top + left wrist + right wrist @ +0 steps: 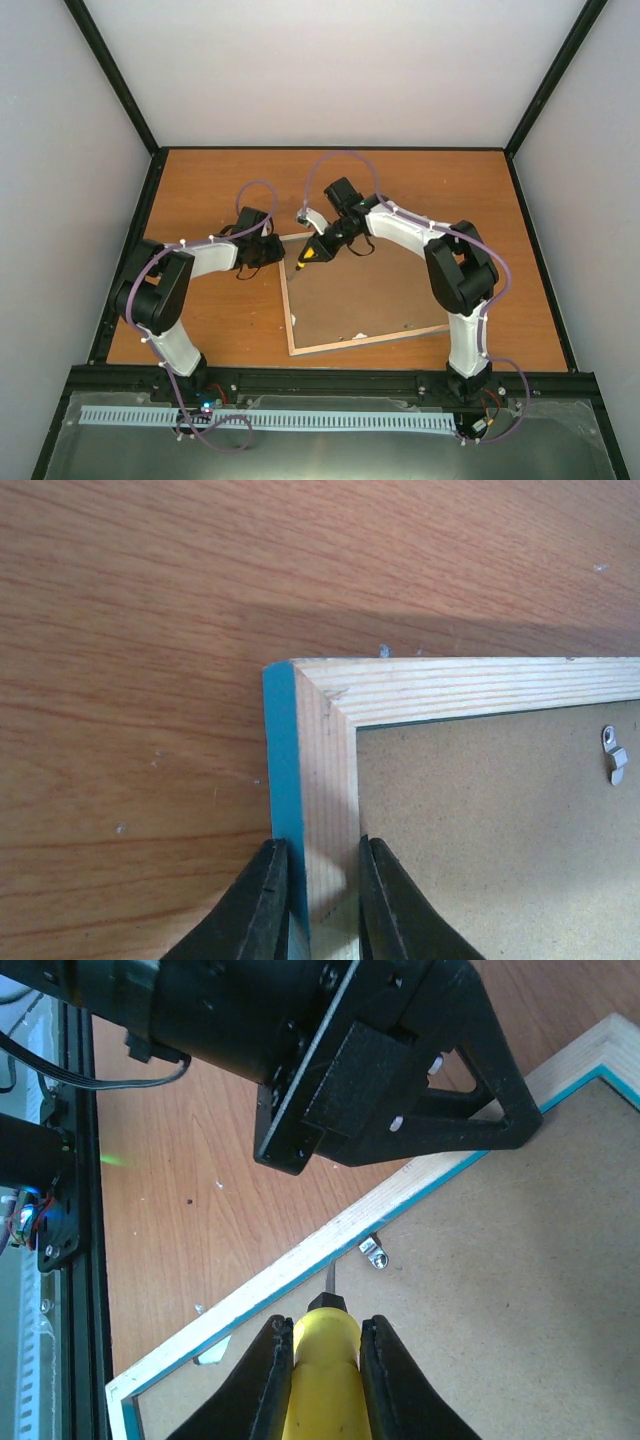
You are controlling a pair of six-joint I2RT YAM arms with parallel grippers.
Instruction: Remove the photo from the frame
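The frame point(340, 345) lies face down on the table, its brown backing board point(365, 295) up; the photo is hidden beneath it. My left gripper point(272, 243) is shut on the frame's far-left corner; in the left wrist view its fingers point(265, 900) pinch the pale wood rail with the turquoise side point(325, 780). My right gripper point(322, 245) is shut on a yellow-handled screwdriver point(325, 1380). The screwdriver's metal tip touches the inner edge of the frame rail point(300, 1260), just left of a small metal clip point(374, 1253).
A white scrap point(212, 1352) sits further along the same rail, and a metal clip shows in the left wrist view point(614, 755). The left arm's black gripper body point(350, 1050) sits close beside the right gripper. Black rails edge the wooden table point(420, 190).
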